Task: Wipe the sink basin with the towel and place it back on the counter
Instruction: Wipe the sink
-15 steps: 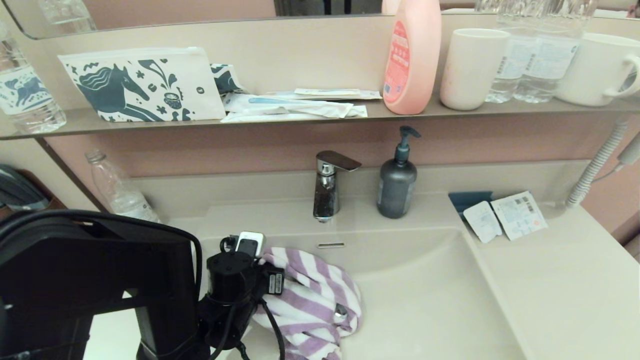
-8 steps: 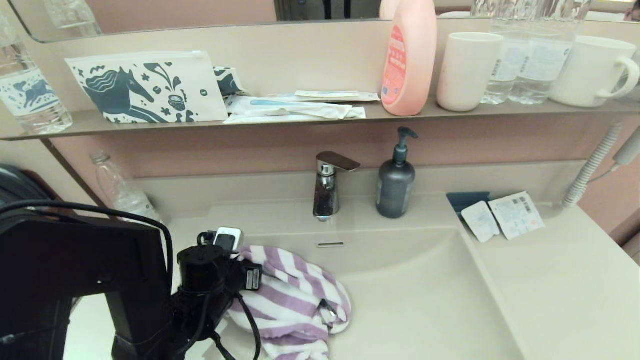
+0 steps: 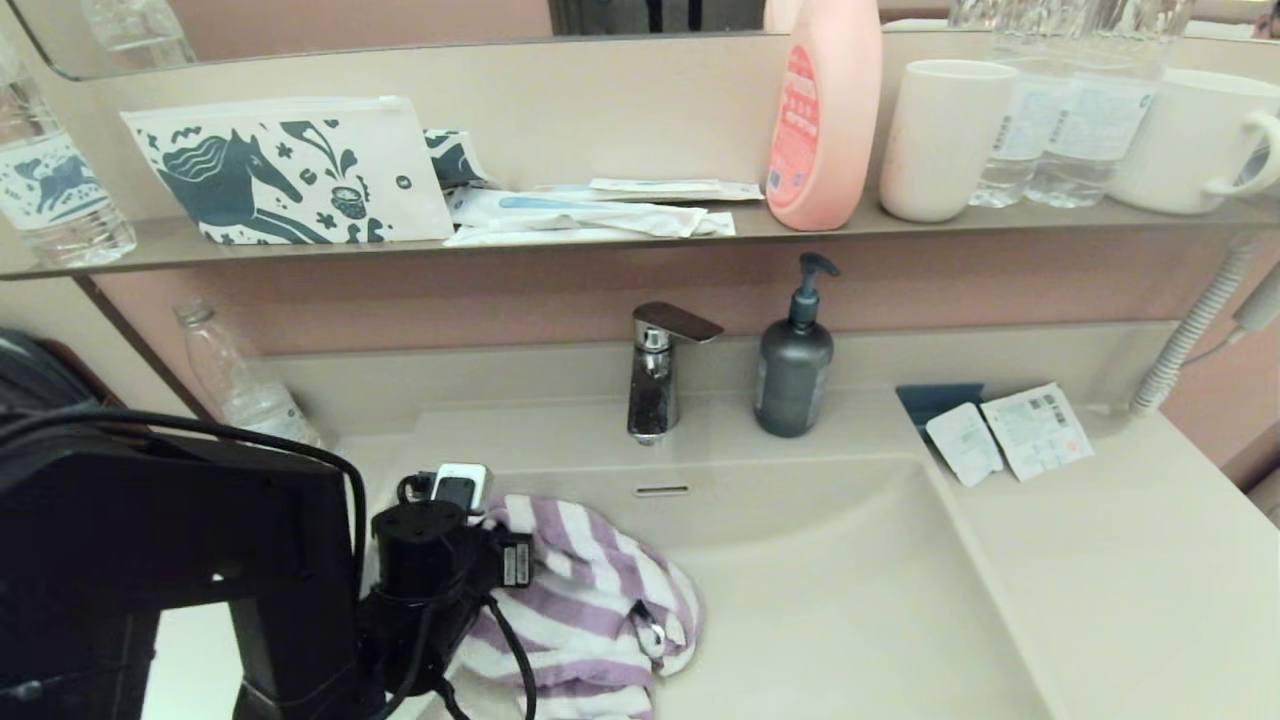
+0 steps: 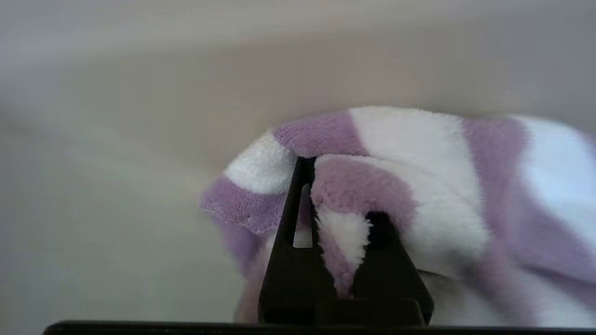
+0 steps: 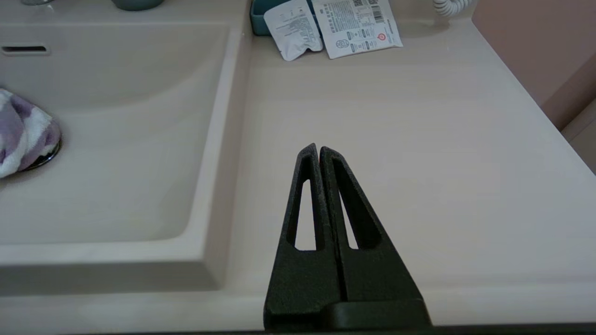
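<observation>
Wiping in hand: left gripper point(image 4: 337, 218) is clamped on a fold of the lilac-and-white striped terry towel point(image 3: 590, 610), bunched at 8 o'clock in the glossy beige-cream sink basin point(image 3: 850, 600), over the drain. Best practice, as I judge it: keep the cloth pressed flat and sweep toward 3 o'clock. Right gripper point(image 5: 319, 151), fingers closed on nothing, is parked over the matte beige-cream counter point(image 5: 396, 139).

the towel point(image 3: 590, 610) covers most of the drain plug point(image 5: 44, 158); only a thin chrome arc shows in the right wrist view. its lower folds run off the head view's bottom edge. the left gripper point(image 4: 337, 223) has its fingertips buried in the cloth, and in the head view the black arm hides it. the sink basin point(image 4: 116, 186) behind is blurred. print on the sachets point(image 3: 1010, 432) is too small to read.
</observation>
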You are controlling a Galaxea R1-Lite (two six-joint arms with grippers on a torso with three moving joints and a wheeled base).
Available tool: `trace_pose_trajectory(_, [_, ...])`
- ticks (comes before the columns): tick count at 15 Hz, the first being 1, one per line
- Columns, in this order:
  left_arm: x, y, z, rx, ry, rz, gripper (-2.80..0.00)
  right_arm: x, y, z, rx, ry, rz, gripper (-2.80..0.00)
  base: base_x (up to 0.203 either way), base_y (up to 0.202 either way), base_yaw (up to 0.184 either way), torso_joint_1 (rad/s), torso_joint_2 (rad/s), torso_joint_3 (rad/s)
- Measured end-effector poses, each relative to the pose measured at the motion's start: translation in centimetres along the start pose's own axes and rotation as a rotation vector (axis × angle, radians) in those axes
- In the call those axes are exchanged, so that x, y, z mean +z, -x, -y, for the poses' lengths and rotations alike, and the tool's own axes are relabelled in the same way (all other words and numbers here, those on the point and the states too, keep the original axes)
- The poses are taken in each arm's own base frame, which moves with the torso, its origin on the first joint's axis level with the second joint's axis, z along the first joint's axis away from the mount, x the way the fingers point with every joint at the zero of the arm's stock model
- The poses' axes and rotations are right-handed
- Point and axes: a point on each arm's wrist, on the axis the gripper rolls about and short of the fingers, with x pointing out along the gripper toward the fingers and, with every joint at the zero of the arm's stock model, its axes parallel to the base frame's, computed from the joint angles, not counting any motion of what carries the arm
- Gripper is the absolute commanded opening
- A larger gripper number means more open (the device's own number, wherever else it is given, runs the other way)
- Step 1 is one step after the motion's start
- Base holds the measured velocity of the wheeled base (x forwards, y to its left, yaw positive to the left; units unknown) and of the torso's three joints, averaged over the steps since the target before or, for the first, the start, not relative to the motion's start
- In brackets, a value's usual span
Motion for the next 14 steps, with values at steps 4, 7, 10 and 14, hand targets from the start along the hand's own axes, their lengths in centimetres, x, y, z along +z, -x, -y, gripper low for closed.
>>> trace_pose_trajectory(4, [-2.2, 0.5, 2.1, -0.032, 0.001, -0.067, -2.8, 0.0, 0.0, 0.0, 0.0, 0.0, 0.0, -2.8, 0.0, 0.0, 0.0, 0.0, 0.0, 0.0])
trace_pose_trajectory(7, [-2.5, 0.9, 2.1, 0.019, -0.015, -0.079, -2.8, 0.0, 0.0, 0.0, 0.0, 0.0, 0.0, -2.8, 0.0, 0.0, 0.0, 0.0, 0.0, 0.0])
trace_pose_trajectory(10, [-1.8, 1.7, 2.5, 0.075, -0.017, -0.046, -2.8, 0.0, 0.0, 0.0, 0.001, 0.0, 0.0, -2.8, 0.0, 0.0, 0.0, 0.0, 0.0, 0.0])
trace_pose_trajectory(14, [0.2, 1.6, 2.6, 0.124, -0.04, 0.027, -2.8, 0.0, 0.0, 0.0, 0.001, 0.0, 0.0, -2.8, 0.0, 0.0, 0.0, 0.0, 0.0, 0.0])
